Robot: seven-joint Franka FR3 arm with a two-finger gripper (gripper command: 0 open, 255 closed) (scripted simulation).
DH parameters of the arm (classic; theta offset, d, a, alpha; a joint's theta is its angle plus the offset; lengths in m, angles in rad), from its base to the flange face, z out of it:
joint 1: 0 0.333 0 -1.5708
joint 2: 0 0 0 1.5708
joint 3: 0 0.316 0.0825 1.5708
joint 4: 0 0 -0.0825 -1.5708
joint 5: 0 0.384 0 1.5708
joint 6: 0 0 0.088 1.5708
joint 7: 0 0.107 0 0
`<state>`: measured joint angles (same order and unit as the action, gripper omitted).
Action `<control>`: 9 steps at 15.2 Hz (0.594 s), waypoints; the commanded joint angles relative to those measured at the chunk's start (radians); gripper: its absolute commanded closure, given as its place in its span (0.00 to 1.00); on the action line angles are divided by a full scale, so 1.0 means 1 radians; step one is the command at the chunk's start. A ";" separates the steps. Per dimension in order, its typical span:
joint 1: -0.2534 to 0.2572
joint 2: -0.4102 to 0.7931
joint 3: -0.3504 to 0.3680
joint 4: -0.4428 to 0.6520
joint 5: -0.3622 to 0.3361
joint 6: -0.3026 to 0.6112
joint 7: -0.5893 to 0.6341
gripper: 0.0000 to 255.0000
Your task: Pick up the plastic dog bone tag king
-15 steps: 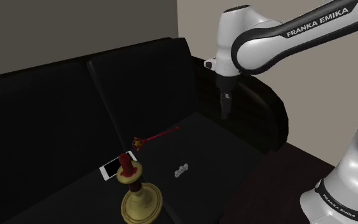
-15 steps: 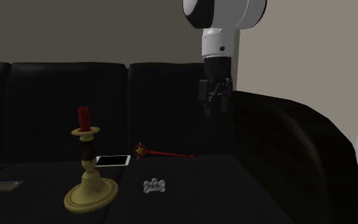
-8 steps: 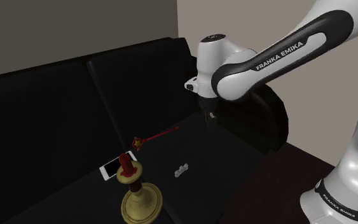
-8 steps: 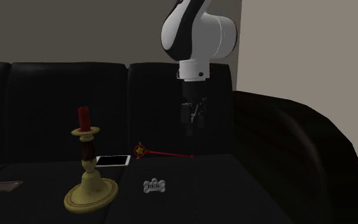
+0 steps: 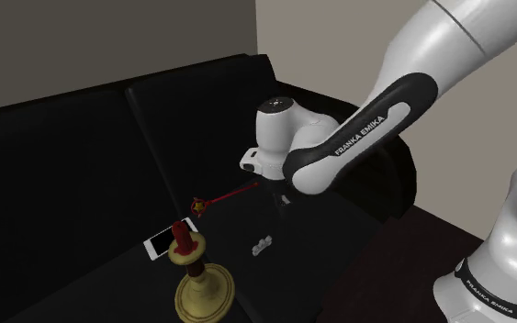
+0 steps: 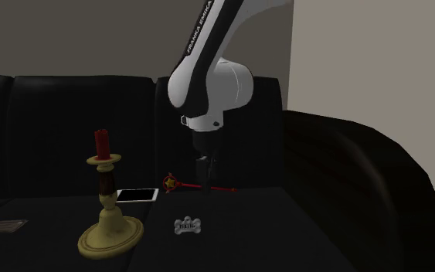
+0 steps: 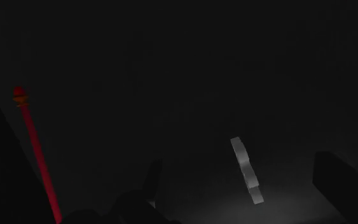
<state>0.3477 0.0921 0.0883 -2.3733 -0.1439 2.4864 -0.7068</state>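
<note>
While the fingers (image 6: 205,171) hang spread apart above the black sofa seat (image 6: 285,232), the white dog bone tag (image 6: 188,226) stands on edge on that seat, below them and clear of both. A red star wand (image 6: 208,188) lies off to one side of the fingers.

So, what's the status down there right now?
Tool open, empty, above the sofa seat. Bone tag on edge on the seat, untouched. Nothing between them; red wand close by, candlestick further off.
</note>
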 commanded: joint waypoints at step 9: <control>0.083 0.250 0.023 0.074 -0.164 0.183 -0.027 0.00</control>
<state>0.4246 0.3293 0.1134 -2.2995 -0.2972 2.6560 -0.7406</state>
